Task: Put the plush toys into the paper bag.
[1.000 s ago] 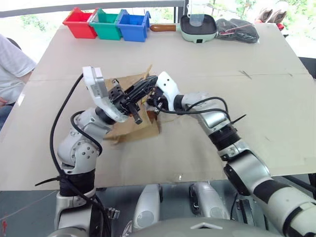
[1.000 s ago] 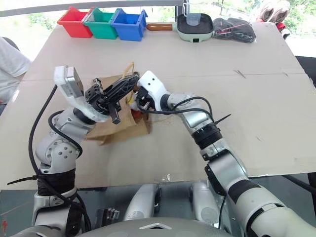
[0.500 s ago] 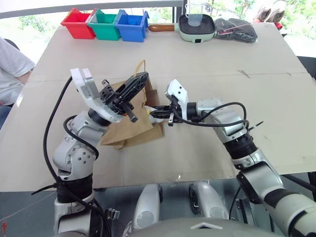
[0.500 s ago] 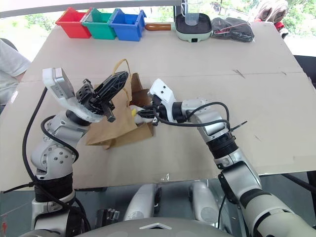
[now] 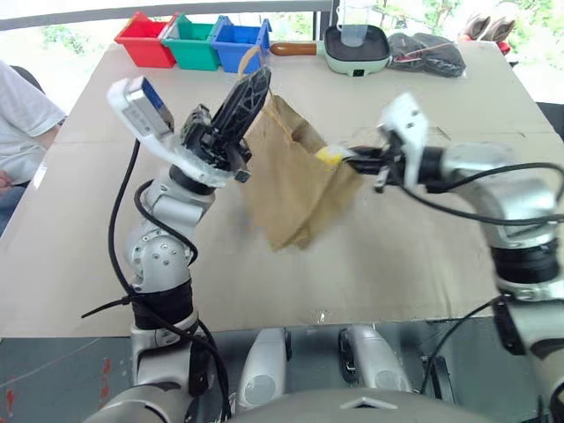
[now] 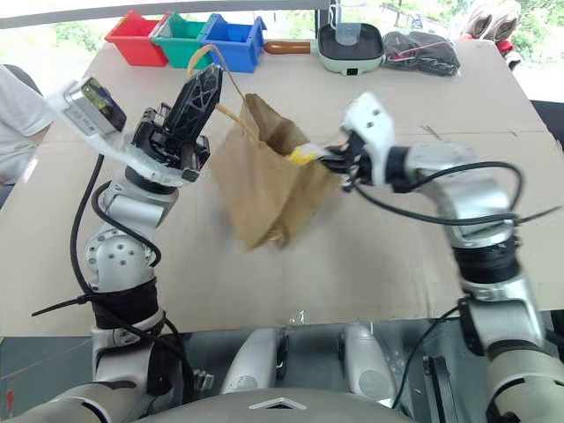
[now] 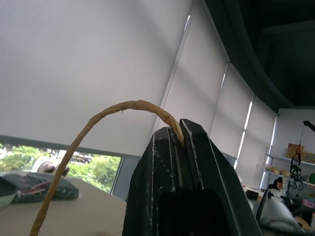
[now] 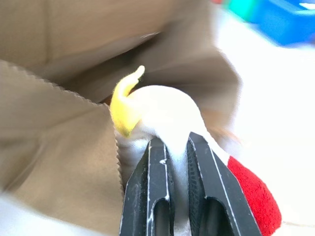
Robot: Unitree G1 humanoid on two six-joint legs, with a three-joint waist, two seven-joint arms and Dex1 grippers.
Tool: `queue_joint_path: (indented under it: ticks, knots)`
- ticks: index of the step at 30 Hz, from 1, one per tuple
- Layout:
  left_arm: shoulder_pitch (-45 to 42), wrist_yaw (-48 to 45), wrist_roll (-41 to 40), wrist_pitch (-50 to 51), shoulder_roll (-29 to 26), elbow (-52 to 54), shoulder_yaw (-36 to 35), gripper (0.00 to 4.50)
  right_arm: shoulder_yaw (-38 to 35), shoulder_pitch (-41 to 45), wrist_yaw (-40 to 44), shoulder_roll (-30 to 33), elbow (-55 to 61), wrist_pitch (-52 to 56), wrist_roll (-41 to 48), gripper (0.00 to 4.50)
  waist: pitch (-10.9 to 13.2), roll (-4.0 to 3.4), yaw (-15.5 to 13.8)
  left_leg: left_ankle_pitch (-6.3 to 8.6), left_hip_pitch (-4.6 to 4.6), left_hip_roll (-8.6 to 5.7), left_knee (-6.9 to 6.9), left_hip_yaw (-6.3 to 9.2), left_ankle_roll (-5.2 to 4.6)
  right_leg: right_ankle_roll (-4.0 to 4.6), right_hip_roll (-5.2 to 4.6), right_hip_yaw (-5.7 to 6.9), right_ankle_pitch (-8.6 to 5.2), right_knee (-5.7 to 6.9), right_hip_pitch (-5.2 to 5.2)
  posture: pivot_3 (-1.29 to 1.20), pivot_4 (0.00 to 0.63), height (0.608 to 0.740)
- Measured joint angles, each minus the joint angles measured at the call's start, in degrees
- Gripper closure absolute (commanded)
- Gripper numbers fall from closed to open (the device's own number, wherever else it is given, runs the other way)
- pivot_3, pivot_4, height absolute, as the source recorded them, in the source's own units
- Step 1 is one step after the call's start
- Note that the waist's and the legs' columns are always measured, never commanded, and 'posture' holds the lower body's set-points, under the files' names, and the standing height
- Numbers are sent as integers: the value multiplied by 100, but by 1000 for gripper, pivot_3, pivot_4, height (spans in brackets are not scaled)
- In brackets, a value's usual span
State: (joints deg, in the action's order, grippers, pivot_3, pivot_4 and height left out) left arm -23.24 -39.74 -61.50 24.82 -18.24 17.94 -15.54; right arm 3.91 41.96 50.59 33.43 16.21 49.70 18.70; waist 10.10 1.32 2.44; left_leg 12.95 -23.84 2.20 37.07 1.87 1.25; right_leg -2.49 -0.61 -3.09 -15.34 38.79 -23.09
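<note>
The brown paper bag (image 5: 295,185) hangs upright over the middle of the table, mouth up. My left gripper (image 5: 260,79) is raised above the bag's left side, shut on one tan loop handle (image 7: 98,118). My right gripper (image 6: 333,159) comes in from the right, shut on the white chicken plush toy (image 8: 162,113). The toy's yellow beak (image 5: 329,156) pokes over the bag's right rim and its red comb (image 8: 253,194) faces away from the bag. The inside of the bag is hidden.
Red (image 5: 146,40), green (image 5: 195,41) and blue (image 5: 238,41) bins stand along the table's far edge, with a pale green pan (image 5: 354,46) and a dark cloth (image 5: 432,51) to their right. A person's sleeve (image 5: 22,106) shows at the left.
My left gripper has lifted the bag by its handle from lying flat to hanging upright. My right gripper has drawn back to the right and upward with the chicken, ending at the bag's rim.
</note>
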Motion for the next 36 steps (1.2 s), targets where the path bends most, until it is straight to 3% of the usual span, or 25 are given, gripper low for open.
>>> queue_joint_path:
  ticks: [11, 19, 21, 22, 23, 27, 32, 36]
  knots:
    - [1096, -269, -50, 20, -295, 293, -188, 4500, 281, 428, -55, 113, 107, 91, 153, 4448, 2, 1, -50, 0, -7, 0, 6, -3, 0, 0, -1, 0, 0, -3, -1, 0, 150, 740]
    - [1376, -113, -162, 16, -345, 672, -226, 4500, 1570, 1012, 500, -213, -663, -1060, -374, 4448, 3, 0, -33, 0, -4, 1, 5, -4, 0, 0, -2, 1, 0, -3, -1, 0, 150, 740]
    - [1514, -73, -164, 14, -367, 782, -233, 4500, 2135, 1296, 947, -654, -1184, -1758, -640, 4448, 4, -2, 9, 0, 1, 3, 2, -8, 0, 0, 1, -6, 0, -2, -1, 0, 150, 740]
    - [1525, -58, -164, 13, -367, 811, -230, 4500, 2231, 1338, 1051, -750, -1249, -1906, -671, 3830, 4, -2, 14, 0, 1, 6, 0, -3, 0, 1, 4, -2, 0, 0, -3, 0, 150, 740]
    - [1531, -45, -164, 13, -367, 850, -222, 4500, 2357, 1374, 1188, -837, -1294, -2085, -695, 3660, 4, -2, 3, 0, 0, 6, -1, 2, 0, 1, 4, 4, -1, 0, -3, 0, 150, 740]
    - [1709, 24, -166, -6, -400, 985, -247, 4500, 2481, 1395, 1548, -788, -1507, -2706, -877, 1816, 4, -2, -95, 0, -6, -4, 3, 4, 0, 1, -13, 12, 0, -5, 1, 0, 150, 740]
    - [2018, 68, -172, -37, -544, 1086, -520, 4500, 1895, 1117, 1524, -185, -1132, -2453, -817, 1816, 4, -2, -161, 0, -4, -5, 7, 1, 0, 1, -17, 13, 0, -6, 3, 0, 150, 740]
    - [2187, 72, -178, -43, -585, 1174, -616, 4500, 1024, 719, 1089, 83, -370, -1193, -325, 1816, 5, -3, -158, 0, -4, -3, 3, 1, 0, 2, -14, 11, -1, -5, 2, 0, 150, 740]
